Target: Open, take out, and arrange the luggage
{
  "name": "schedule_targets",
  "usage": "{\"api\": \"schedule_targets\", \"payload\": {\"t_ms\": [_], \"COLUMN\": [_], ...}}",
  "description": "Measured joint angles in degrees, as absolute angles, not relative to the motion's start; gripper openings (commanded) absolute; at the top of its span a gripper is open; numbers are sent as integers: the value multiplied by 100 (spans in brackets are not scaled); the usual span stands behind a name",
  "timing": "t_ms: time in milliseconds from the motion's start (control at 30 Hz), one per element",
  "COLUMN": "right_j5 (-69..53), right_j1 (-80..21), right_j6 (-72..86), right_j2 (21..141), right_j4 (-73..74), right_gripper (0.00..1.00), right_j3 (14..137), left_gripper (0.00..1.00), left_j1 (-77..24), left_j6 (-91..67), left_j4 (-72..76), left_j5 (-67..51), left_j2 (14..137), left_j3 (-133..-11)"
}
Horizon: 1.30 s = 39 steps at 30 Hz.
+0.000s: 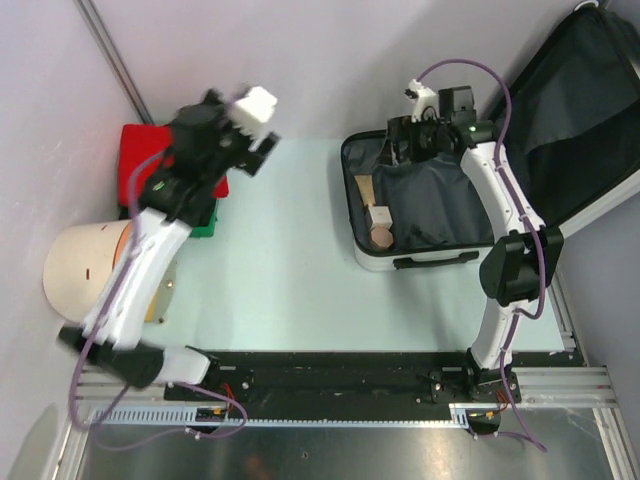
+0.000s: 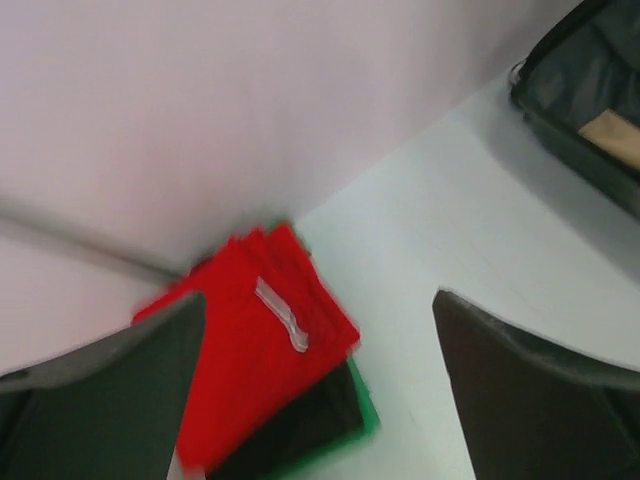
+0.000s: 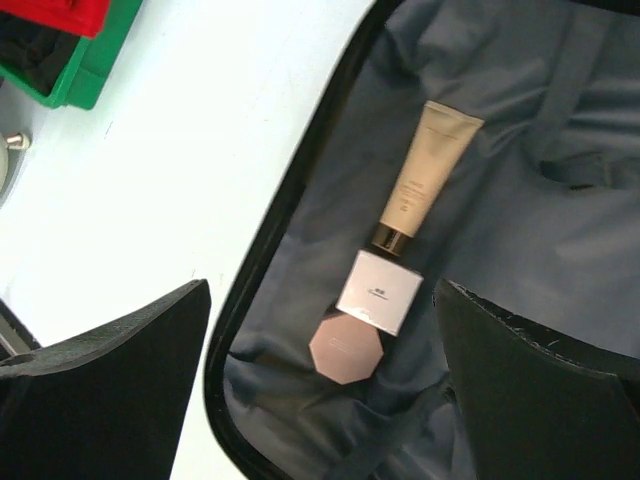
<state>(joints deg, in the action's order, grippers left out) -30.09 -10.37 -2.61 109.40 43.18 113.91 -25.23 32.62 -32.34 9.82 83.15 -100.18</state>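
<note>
Pale mint worktop (image 1: 290, 220) between white walls is carrying the large black-and-white hard-shell suitcase (image 1: 440, 215), which is lying open at the far right.

From above, its lid (image 1: 580, 110) is leaning up against the right wall. Only the right wrist view is showing the contents sharply: a beige tube (image 3: 425, 175), a small white box (image 3: 380, 290) touching the tube's cap, and a pink hexagonal piece (image 3: 345, 348) just beside the box, all on dark grey lining (image 3: 520, 240). The right claw (image 3: 320, 290) is hanging above them, spread wide and holding nothing. The left wrist view alone is showing a pale strip (image 2: 283, 315) on the red fabric (image 2: 260, 340) lying on the green plastic tray (image 2: 365, 415). The left claw (image 2: 315, 300) is hovering over it, fingers wide apart, empty and touching nothing.
</note>
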Motion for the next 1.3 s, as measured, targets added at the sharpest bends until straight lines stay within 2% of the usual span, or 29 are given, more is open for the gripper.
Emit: {"api": "schedule_targets", "payload": {"t_ms": [133,300,400,533,700,833,1000,1200,1300], "right_j5": [-3006,-2965,-2882,-2794,-2727,-2700,-2635,-2587,-2571], "right_j1": [-1396,-1782,-1944,-2088,-2237,-2351,-2506,-2620,-2639], "right_j6": [-263,-311,-364,-445,-526,-633,-779,-891,-908], "right_j2": [10991,11222,11330,11419,11806,12195,12411,12420,12420], "right_j4": [4250,4270,4283,4344,4668,4941,5225,5393,5435], "right_gripper": [99,99,99,99,99,99,99,99,99], "right_j3": [11393,11526,11555,11636,12409,13065,13410,13439,13439], "left_gripper": [100,100,97,97,96,97,100,100,100], "left_j1": [-1743,64,215,556,1470,2018,2241,2596,3135], "left_j6": [2187,1494,1415,1415,1406,1400,1415,1664,1922], "left_j4": [-3691,-4403,-4980,-5463,-6191,-6768,-7116,-7402,-7461], "left_j5": [650,-298,-379,303,1039,982,703,-156,-543], "left_j2": [6707,5026,4130,3332,3395,3885,4215,4488,4807], "left_j3": [-9247,-8246,-7800,-7491,-7087,-7039,-7391,-7856,-8123]}}
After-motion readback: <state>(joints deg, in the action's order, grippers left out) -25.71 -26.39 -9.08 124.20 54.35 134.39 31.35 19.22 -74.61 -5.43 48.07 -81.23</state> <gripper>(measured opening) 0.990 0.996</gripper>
